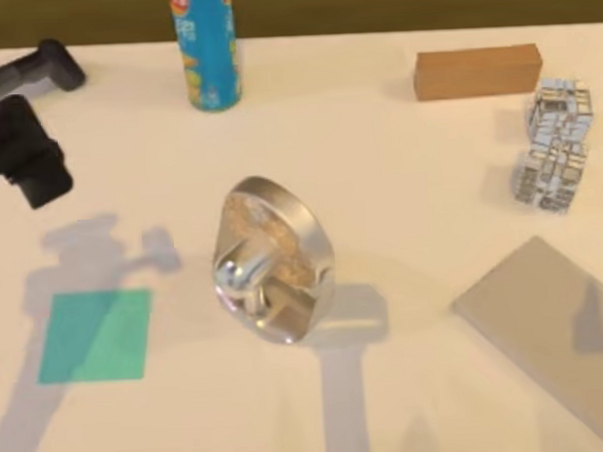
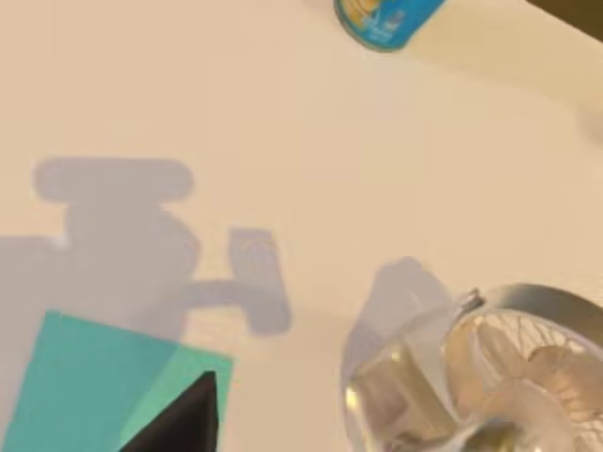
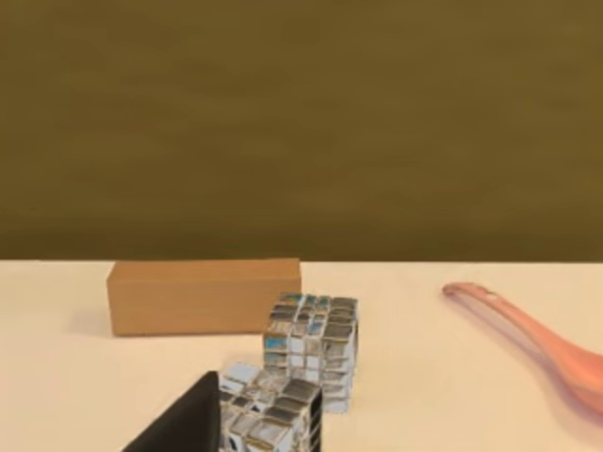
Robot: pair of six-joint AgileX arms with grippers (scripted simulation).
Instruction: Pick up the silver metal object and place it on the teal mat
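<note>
Chrome silver metal object (image 1: pixel 271 262) sits near the centre of the surface (image 1: pixel 379 163), resting on its side with the hollow, ribbed interior facing up; nothing touches it. Left wrist view shows its rim and inner ribs (image 2: pixel 499 377) close by. Teal mat (image 1: pixel 96 335) lies flat toward the left edge, nearer the front, well apart from the metal object and partly under an arm shadow.

Left arm hangs over the back-left corner; left gripper (image 1: pixel 23 158) is a dark mass in the top view, clear of every item. Cannot tell how far its jaws are open. Right gripper: only a dark finger tip (image 3: pixel 184 424) shows in its own wrist view; jaw state cannot be told there either.

Other items: blue can (image 1: pixel 206 50) upright at the back edge; brown block (image 1: pixel 477 71) at the back right; mirrored cube stack (image 1: pixel 553 145) just beside it toward the right edge; grey-beige slab (image 1: pixel 556 320) at the front-right corner; pink spoon (image 3: pixel 528 339) seen only in the right wrist view.
</note>
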